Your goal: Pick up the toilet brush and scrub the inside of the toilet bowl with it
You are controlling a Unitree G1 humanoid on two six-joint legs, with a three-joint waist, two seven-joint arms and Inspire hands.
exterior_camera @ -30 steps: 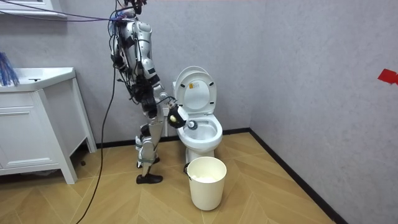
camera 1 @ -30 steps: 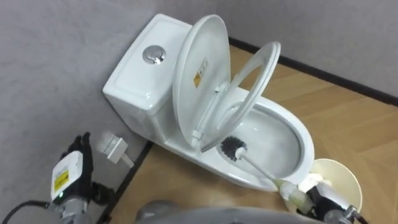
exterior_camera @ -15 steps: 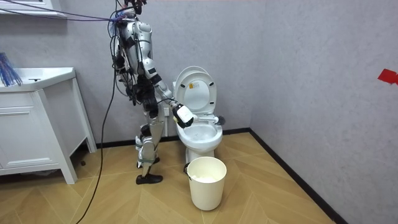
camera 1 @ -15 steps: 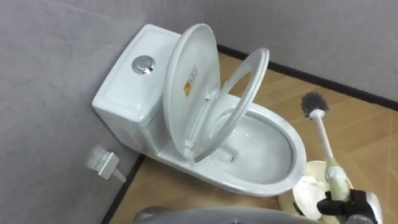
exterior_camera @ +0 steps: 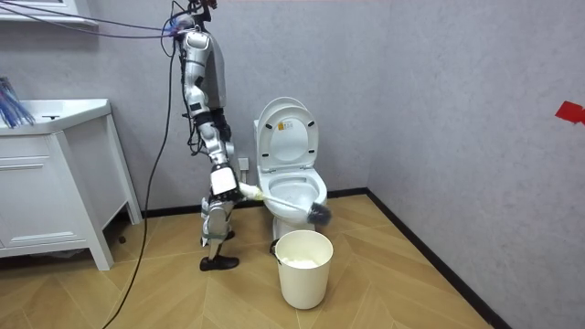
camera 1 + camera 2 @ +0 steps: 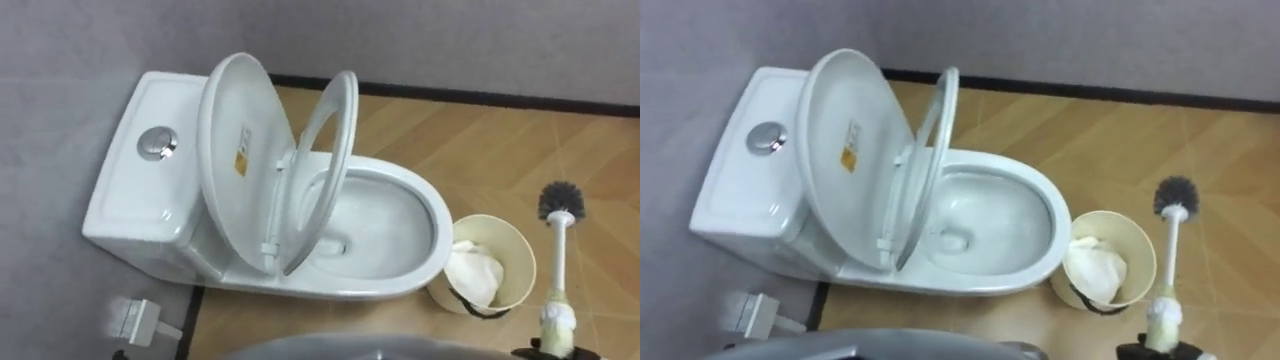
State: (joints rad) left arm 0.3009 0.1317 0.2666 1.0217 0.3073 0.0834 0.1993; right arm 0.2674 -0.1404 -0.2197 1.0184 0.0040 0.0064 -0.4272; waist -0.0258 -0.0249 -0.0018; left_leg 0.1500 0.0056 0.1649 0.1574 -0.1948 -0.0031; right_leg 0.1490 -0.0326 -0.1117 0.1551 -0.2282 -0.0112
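Note:
The white toilet [image 6: 440,215] stands against the grey wall, with its lid [image 6: 235,130] and seat [image 6: 325,150] raised. The bowl is open, with a little water at the bottom. The toilet brush [image 6: 558,250] stands upright at the far right, its dark bristle head [image 6: 560,198] uppermost and outside the bowl, over the wooden floor beside the bin. My right hand [image 6: 545,350] shows at the bottom edge, curled round the brush handle. In the room view the right hand [image 5: 222,185] holds the brush slanting down, with the brush head [image 5: 319,214] just above the bin [image 5: 303,270].
A cream bin [image 6: 520,245] with crumpled white paper in it stands on the floor right of the bowl. A white fitting [image 6: 135,320] sits low by the wall, left of the tank [image 6: 130,190]. A white cabinet [image 5: 46,183] stands at the room view's left.
The brush came up out of the bowl and swung right, past the rim to beside the bin. My view shifted. The left hand dropped out of the eye view.

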